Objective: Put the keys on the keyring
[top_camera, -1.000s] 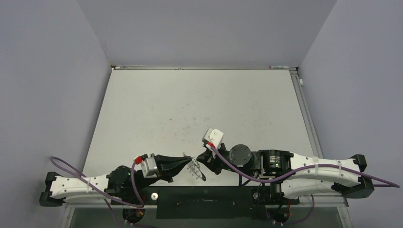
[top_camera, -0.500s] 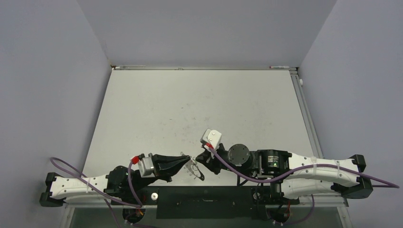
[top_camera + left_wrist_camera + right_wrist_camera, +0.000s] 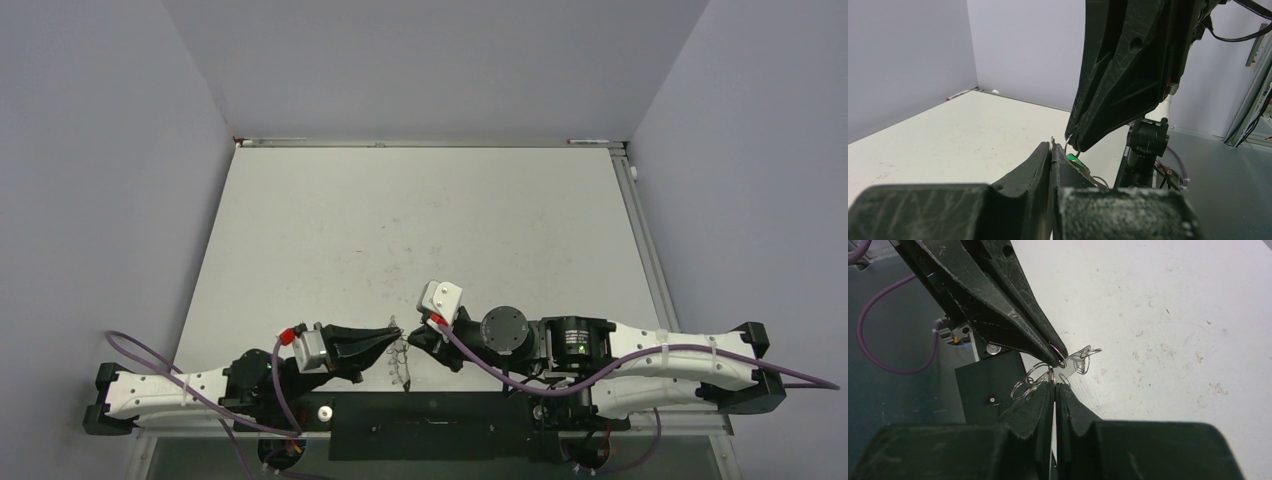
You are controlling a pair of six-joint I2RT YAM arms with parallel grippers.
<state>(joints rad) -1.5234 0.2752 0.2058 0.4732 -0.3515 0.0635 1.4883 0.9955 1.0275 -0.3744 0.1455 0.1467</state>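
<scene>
While left gripper (image 3: 1051, 149) and right gripper (image 3: 1054, 385) both clench on keyring (image 3: 1074, 363), green key (image 3: 1073, 158) lies just beyond left gripper

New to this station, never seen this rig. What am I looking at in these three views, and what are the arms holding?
Two robot arms are bolted at the near edge of a white table. The overhead view looks down from behind them: the left gripper and the right gripper meet tip to tip near that edge. The other two come from a camera on each wrist: the dark wedges at the bottom are that arm's own fingers, the shape above is the other arm. Between the tips is the keyring, a cluster of grey wire loops. Both are shut and seem to pinch its wire. The green key shows only in the left wrist view, under the right gripper's tip; whether it is threaded on I cannot tell.
</scene>
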